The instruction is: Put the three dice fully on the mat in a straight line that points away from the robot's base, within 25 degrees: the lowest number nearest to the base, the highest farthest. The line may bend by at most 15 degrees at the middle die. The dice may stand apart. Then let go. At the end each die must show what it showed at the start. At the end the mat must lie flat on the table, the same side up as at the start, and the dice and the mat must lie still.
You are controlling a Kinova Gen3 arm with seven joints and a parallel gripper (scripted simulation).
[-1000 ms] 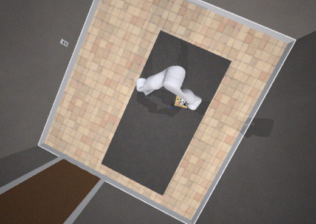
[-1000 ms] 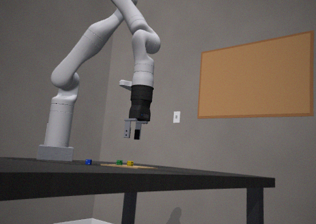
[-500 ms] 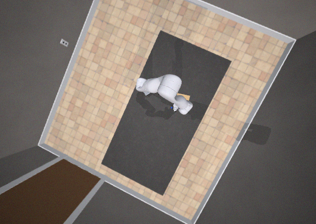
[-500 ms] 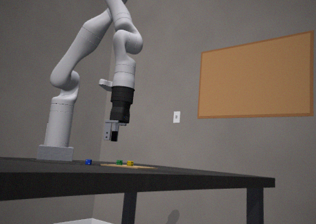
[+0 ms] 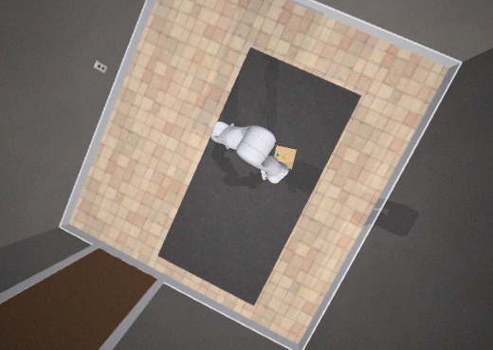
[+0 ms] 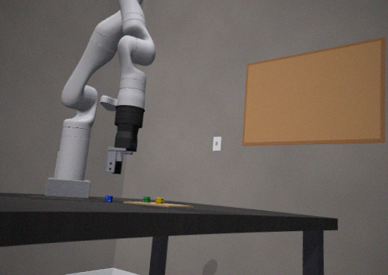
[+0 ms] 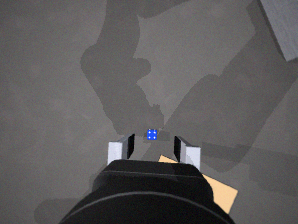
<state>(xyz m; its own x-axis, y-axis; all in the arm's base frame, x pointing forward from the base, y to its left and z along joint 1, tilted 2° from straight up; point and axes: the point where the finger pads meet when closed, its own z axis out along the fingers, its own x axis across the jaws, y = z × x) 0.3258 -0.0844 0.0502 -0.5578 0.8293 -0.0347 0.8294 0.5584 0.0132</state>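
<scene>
The blue die (image 6: 108, 199) (image 7: 152, 134) lies on the table off the mat; its top shows four pips in the wrist view. The tan mat (image 5: 291, 154) (image 6: 180, 206) (image 7: 226, 193) lies flat. The green die (image 5: 278, 155) (image 6: 146, 199) and the yellow die (image 5: 284, 157) (image 6: 160, 200) stand on it, apart, the green one nearer the base. Their numbers are too small to read, and the gripper body hides them in the wrist view. My gripper (image 6: 115, 171) (image 7: 154, 143) is open and empty, high above the table, with the blue die seen between and slightly beyond its fingertips.
The robot's base (image 6: 67, 188) (image 7: 285, 27) stands on the dark table (image 5: 228, 227) (image 6: 239, 223), at its long edge. The arm covers part of the mat and hides the blue die in the top view. Arm shadows fall around the blue die.
</scene>
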